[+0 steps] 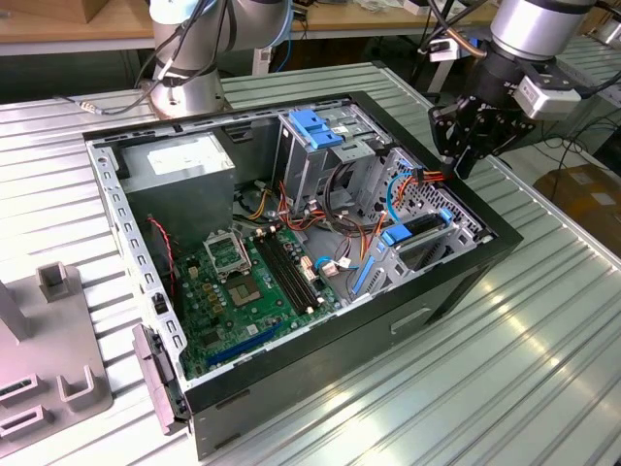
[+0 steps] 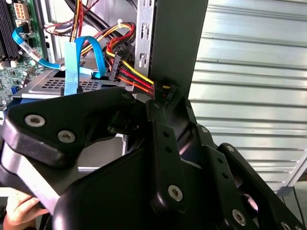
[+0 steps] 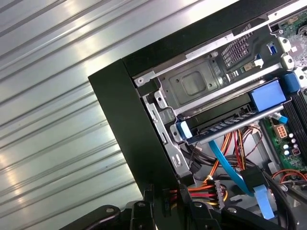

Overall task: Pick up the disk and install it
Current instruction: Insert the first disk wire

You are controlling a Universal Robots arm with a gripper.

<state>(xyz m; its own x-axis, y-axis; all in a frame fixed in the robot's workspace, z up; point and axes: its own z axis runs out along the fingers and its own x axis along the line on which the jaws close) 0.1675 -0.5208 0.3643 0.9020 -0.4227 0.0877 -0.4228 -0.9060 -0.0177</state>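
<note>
The disk (image 1: 427, 231) is a flat dark drive with blue plastic rails. It lies in the drive bay at the corner of the open computer case (image 1: 456, 291) on the exterior view's right. In the first wrist view the disk (image 3: 223, 125) shows edge-on with a blue rail end and a blue tab. My black gripper (image 1: 464, 160) hangs just above that corner of the case, apart from the disk. In both wrist views the gripper (image 2: 165, 98) (image 3: 167, 201) sits over the black case wall, close to a connector with red, yellow and black wires (image 2: 139, 81).
Inside the case are a grey metal box (image 1: 179, 170), a tall metal cage with a blue tab (image 1: 315, 131), the green motherboard (image 1: 252, 282) and loose blue and coloured cables. A grey fixture (image 1: 49, 359) stands on the ribbed metal table (image 1: 524, 369). A person's hand (image 2: 19, 211) shows behind the gripper body.
</note>
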